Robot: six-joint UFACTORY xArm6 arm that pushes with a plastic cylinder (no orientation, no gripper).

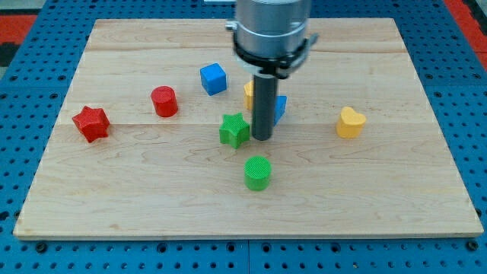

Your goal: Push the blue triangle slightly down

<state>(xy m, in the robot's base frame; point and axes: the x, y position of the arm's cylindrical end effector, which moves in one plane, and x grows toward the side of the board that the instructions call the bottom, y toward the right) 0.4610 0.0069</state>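
My tip [262, 138] is a bare rod with nothing to open or close; it rests on the wooden board [137, 198], just right of the green star [234, 129]. The blue triangle [280, 108] sits behind the rod, mostly hidden, beside a partly hidden yellow block [248, 94]. Contact cannot be judged.

Pretty cramped mid-board: my tip [262, 138] sits w/ the green star [235, 129] just beside it on the view's left, blue triangle [280, 108] & a yellow block [249, 94] right behind, green cylinder [258, 172] below, open wood toward the yellow heart [350, 122].
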